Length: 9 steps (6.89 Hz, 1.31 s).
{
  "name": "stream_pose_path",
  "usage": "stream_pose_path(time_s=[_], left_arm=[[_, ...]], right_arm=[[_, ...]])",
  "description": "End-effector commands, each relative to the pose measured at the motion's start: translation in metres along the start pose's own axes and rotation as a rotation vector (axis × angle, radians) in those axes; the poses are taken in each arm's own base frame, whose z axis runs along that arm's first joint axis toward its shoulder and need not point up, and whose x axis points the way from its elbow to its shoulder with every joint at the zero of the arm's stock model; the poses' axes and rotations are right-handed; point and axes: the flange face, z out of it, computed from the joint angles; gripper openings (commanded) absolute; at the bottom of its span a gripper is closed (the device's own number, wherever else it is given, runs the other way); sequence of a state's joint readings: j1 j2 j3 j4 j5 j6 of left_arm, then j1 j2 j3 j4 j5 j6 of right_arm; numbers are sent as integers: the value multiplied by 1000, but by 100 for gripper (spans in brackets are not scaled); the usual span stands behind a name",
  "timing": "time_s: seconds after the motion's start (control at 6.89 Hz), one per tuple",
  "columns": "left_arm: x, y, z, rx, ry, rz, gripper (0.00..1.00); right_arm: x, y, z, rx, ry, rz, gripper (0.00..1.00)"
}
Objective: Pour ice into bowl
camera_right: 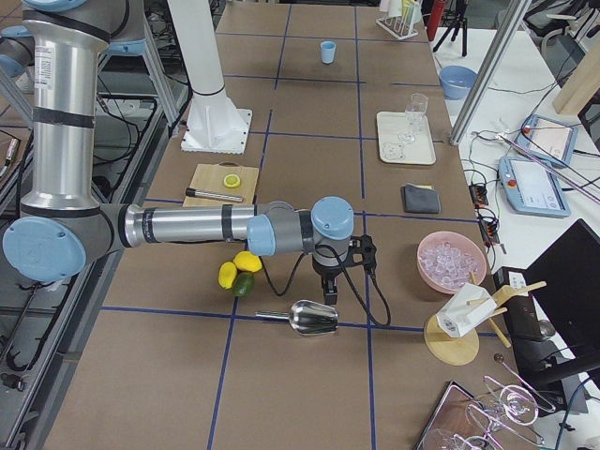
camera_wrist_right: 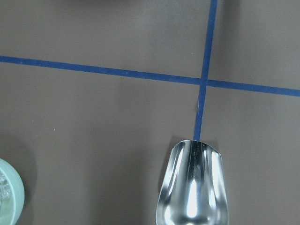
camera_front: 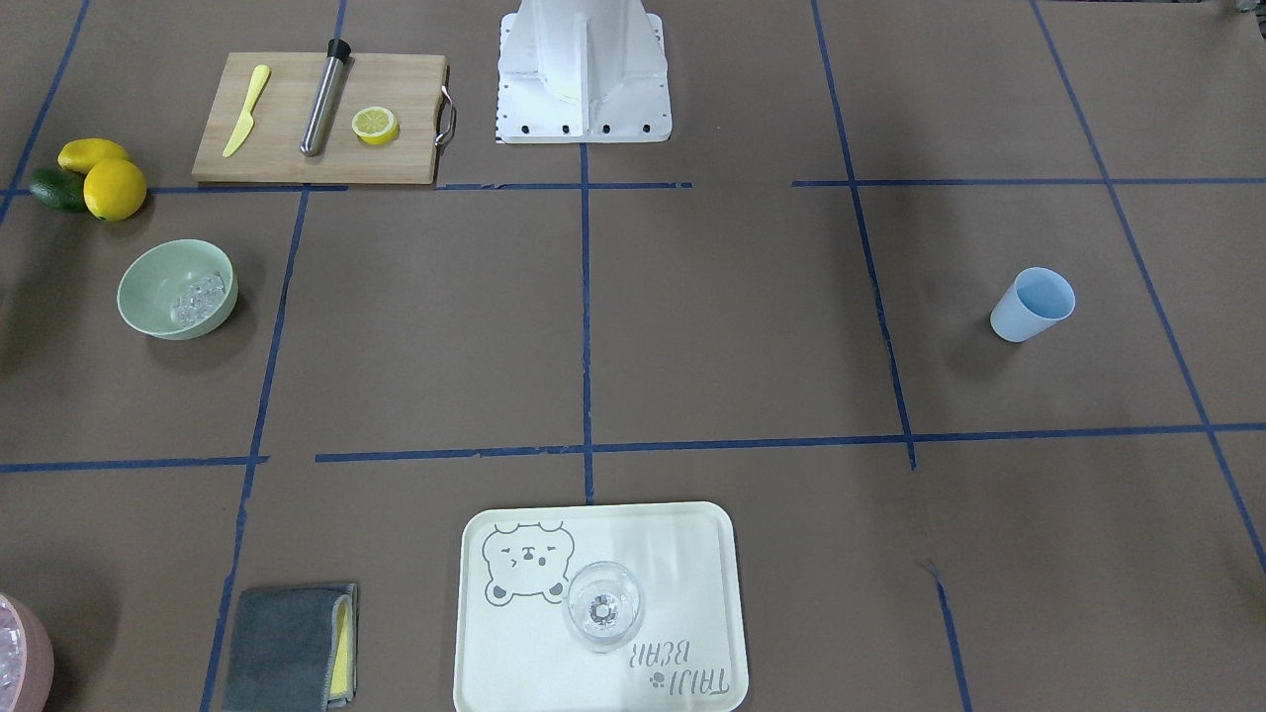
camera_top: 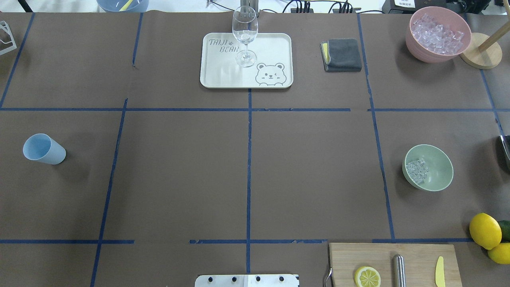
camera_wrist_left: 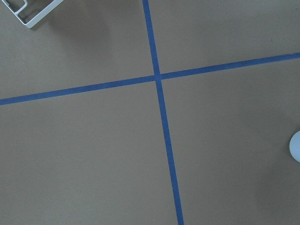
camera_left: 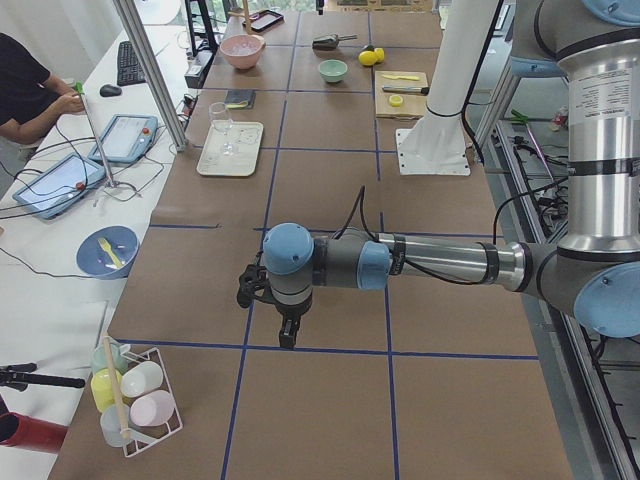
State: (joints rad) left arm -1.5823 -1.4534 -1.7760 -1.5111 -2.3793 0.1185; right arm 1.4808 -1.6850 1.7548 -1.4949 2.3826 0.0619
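Observation:
The pale mint-green bowl (camera_front: 156,280) stands on the table, on the right side of the overhead view (camera_top: 439,166). A small heap of clear ice cubes (camera_front: 198,297) lies inside it (camera_top: 416,171). The bowl's rim also shows at the left edge of the right wrist view (camera_wrist_right: 6,193). My right gripper (camera_right: 328,292) hangs over a metal scoop (camera_right: 315,319) that lies on the table (camera_wrist_right: 192,187). My left gripper (camera_left: 287,338) hangs over bare table far from the bowl. I cannot tell whether either gripper is open or shut.
A pink bowl full of ice (camera_top: 437,35) stands at the far right corner. A blue cup (camera_top: 43,149) stands on the left. A tray (camera_top: 223,75) holds a wine glass (camera_top: 244,36). A cutting board (camera_front: 297,148), lemons (camera_front: 114,188) and a grey cloth (camera_top: 342,55) are nearby.

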Motion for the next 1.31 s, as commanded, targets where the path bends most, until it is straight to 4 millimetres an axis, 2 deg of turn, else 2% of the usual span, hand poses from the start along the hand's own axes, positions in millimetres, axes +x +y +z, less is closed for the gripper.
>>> stream_pose_path(time_s=[0.0, 0.44, 0.73, 1.16], left_arm=[[2, 1, 2, -13, -3, -2, 100], [9, -3, -3, -4, -5, 14, 100], [6, -12, -3, -6, -42, 19, 100], [1, -14, 1, -14, -44, 9, 100]], right_arm=[[-4, -1, -1, 0, -20, 34, 100], [-7, -2, -2, 1, -27, 49, 100], [-6, -2, -1, 0, -25, 48, 100], [-5, -3, 0, -1, -23, 49, 100]])
